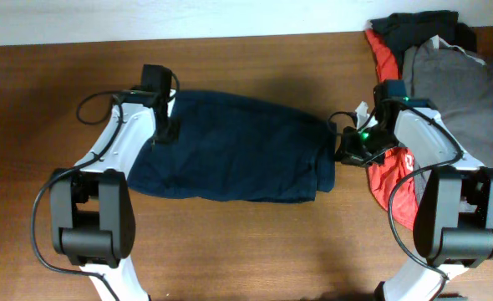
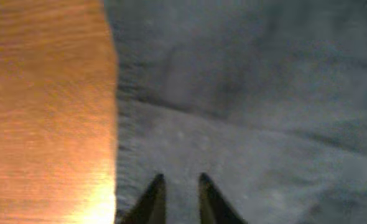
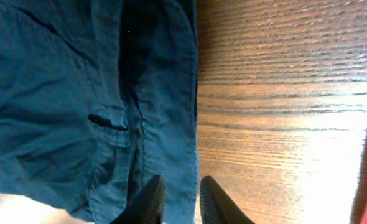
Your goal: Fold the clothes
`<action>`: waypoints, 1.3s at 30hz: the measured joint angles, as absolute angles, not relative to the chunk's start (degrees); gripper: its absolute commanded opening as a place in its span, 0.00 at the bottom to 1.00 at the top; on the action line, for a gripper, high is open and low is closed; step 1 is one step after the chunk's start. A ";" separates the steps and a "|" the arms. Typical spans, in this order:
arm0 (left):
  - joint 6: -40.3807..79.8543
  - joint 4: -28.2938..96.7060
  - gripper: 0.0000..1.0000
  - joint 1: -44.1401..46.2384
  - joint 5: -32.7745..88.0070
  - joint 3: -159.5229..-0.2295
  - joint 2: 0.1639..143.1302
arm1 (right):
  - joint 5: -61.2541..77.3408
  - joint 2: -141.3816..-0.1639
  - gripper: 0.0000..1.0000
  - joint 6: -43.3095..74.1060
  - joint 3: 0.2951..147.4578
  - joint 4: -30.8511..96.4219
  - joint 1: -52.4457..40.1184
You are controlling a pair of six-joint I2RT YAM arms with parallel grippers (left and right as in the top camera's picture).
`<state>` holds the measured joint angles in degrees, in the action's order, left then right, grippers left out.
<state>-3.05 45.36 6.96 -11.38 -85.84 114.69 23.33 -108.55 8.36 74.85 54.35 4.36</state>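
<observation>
Overhead: left gripper (image 1: 165, 130) sits over the middle of the navy shorts' left end, just inside the cloth edge. Left wrist view shows the left gripper (image 2: 178, 182) with its tips drawn close and only a thin slit between them. No fabric is visibly caught, the shorts (image 2: 246, 124) fill the frame under it, and bare table (image 2: 46, 112) is just to the left. The shorts lie spread lengthwise across the middle of the table (image 1: 246, 242), long axis left-right, and the right end looks doubled into layers. Right gripper (image 1: 345, 150) is at that right end. In the right wrist view the right gripper (image 3: 178, 183) also has its tips nearly together, right over the hem line where the shorts (image 3: 59, 106) meet wood. I can't tell whether the edge is actually nipped. Risks, my read: either side could take only the top layer, so the stack splits or skews when lifted. The right side is so close to the edge that a small offset would close it on bare wood. Uneven pull between the arms would twist the fold line. The red-orange garment (image 1: 388, 171) is under the right arm, next to the grey trousers (image 1: 472, 84), and a low sweep could drag it into the fold.
</observation>
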 measured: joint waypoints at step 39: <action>-2.79 30.55 0.00 2.44 -4.95 -74.65 114.89 | 23.29 -108.55 0.66 2.87 73.54 52.51 4.36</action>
